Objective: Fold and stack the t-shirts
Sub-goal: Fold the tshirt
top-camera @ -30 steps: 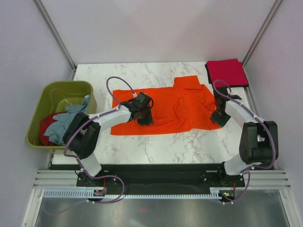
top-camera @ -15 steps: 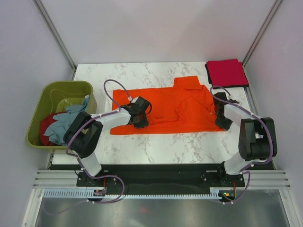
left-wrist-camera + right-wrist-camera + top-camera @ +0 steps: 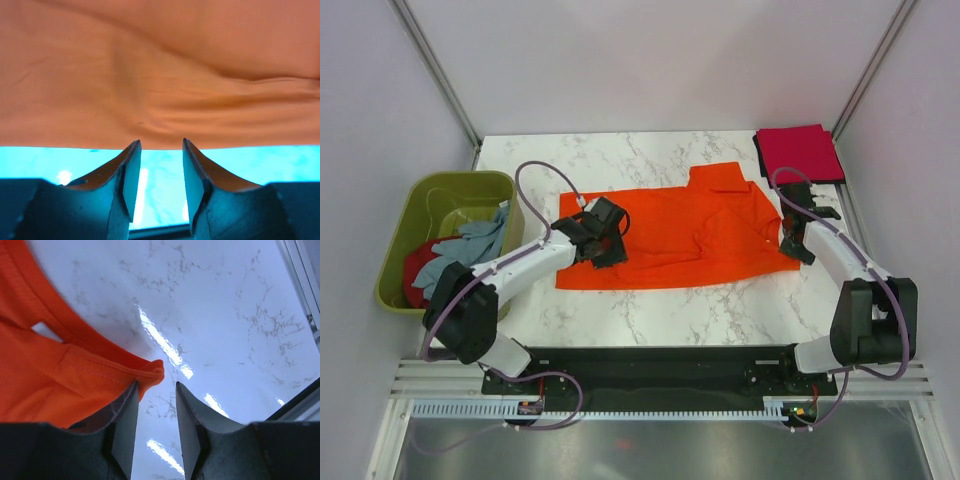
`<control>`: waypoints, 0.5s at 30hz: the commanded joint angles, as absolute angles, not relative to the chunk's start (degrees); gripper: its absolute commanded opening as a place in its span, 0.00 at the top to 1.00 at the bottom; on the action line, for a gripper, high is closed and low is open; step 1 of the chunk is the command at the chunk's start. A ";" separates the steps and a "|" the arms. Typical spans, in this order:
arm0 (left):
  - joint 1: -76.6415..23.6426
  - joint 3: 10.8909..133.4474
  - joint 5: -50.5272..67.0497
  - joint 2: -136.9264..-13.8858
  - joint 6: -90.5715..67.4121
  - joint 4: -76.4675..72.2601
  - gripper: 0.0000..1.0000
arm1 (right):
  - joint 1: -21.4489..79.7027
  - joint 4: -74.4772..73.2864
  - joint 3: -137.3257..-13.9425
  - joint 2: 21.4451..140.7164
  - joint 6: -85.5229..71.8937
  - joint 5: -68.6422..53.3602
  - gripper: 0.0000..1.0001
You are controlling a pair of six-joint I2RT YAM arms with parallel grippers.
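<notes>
1. One orange t-shirt [image 3: 670, 235] lies flat at mid-table [image 3: 650, 315], long axis running L–R. Its L end is a straight edge, a sleeve juts toward the far side nr the R end, and the R near corner tapers to a point.
2. Left gripper [image 3: 608, 250] sits over the shirt's L part, in from the L edge. In the wrist view its fingers [image 3: 129, 180] are a narrow gap apart w/ nothing betw them. The tips are at a shirt edge, w/ bare table under them and softly creased fabric beyond.
3. Right gripper [image 3: 797, 250] is at the shirt's R near corner. In the wrist view the fingers [image 3: 122, 425] are a little apart and the gap is empty. The hemmed corner tip lies just beyond the tips, and fabric runs behind the L finger; can't tell if it touches.
4. Crimson t-shirt [image 3: 800, 152] is folded square at the table's far R corner, apart from the orange one.
5. Olive-green tub [image 3: 445, 182] stands at the table's L edge. It holds a crumpled grey-blue t-shirt [image 3: 465, 255], part of it up against the R wall, and a bunched red t-shirt [image 3: 415, 272] at the near L.
6. Left arm crosses the shirt's L edge, and its purple cable [image 3: 535, 172] loops over bare table on the far side. Right arm runs along the table's R side.
</notes>
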State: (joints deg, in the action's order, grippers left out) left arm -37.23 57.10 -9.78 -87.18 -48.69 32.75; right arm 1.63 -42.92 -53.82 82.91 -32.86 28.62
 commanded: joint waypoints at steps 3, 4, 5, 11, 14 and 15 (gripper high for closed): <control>-31.74 70.55 -2.92 -84.81 -40.28 35.16 0.54 | 1.32 -42.56 -63.97 81.21 -25.06 18.15 0.53; -30.42 71.97 -1.86 -85.86 -38.77 35.24 0.54 | 1.41 -41.41 -66.68 82.86 -23.83 15.41 0.53; -27.36 73.37 -0.28 -86.57 -37.37 35.33 0.54 | 1.41 -40.09 -68.10 83.92 -22.51 12.51 0.52; -17.33 84.98 6.33 -95.16 -27.52 35.51 0.55 | 1.41 -34.38 -82.08 96.58 -16.79 0.10 0.46; -14.95 89.02 5.19 -100.25 -24.44 35.86 0.54 | 1.41 -28.92 -86.56 102.46 -15.21 -4.29 0.43; -14.42 90.77 5.19 -101.41 -23.22 35.86 0.54 | 1.41 -28.57 -88.23 104.22 -14.68 -4.65 0.43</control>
State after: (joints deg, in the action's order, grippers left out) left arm -15.49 87.05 3.18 -97.27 -30.72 34.37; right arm 1.54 -33.36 -83.72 100.40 -18.28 2.02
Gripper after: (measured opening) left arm 0.459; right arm 0.568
